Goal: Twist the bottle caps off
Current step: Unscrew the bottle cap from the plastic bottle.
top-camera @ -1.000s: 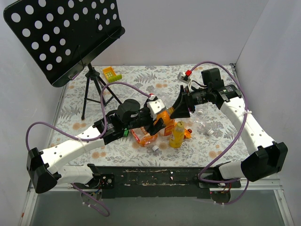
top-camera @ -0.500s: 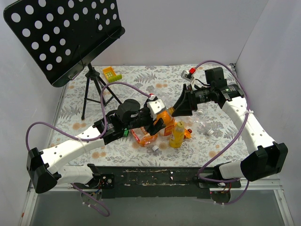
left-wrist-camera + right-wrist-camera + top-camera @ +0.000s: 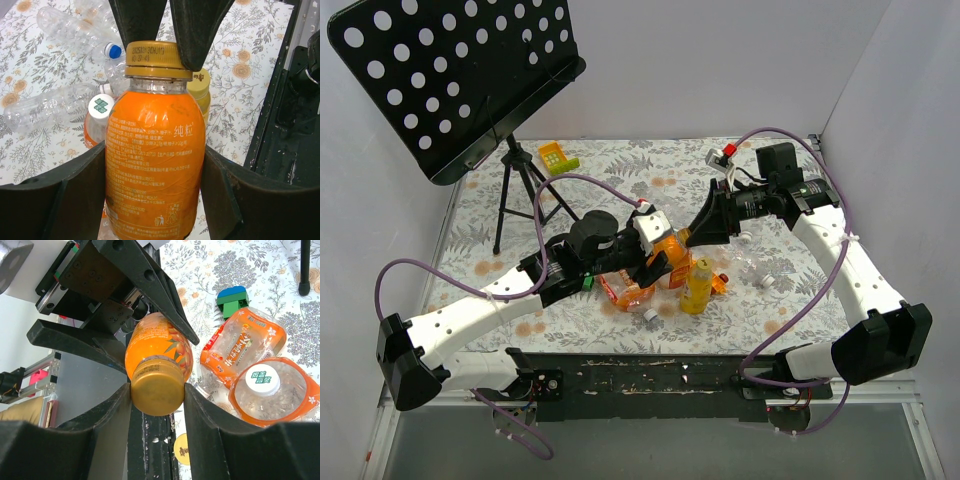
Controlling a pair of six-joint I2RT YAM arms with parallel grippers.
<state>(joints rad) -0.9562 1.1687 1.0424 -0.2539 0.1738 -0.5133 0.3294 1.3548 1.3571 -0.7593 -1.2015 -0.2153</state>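
While left claw (image 3: pixel 155 150) grips one orange bottle (image 3: pixel 155 342) and right claw (image 3: pixel 157 390) pinches its gold cap (image 3: pixel 159 55), one yellow bottle (image 3: pixel 697 287) stands on the floral, white-walled worktop (image 3: pixel 620 170).

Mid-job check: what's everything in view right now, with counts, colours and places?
Orange juice bottle: one, orange, raised at centre.
Gold cap: one, gold, on that bottle.
Yellow bottle: one, yellow, upright, front centre.
Orange-labelled bottles: two, one white-capped, lying under the raised bottle.
Clear bottles: several, clear, one blue-capped, lying centre-right.
Toy block: one, green and blue, beside the orange-labelled bottles.
Yellow-green toy: one, far side.
Music stand: one, black, far left.
Table: one, floral cover.
Left gripper: black, clamping the bottle's body.
Right gripper: black, closed on the gold cap.
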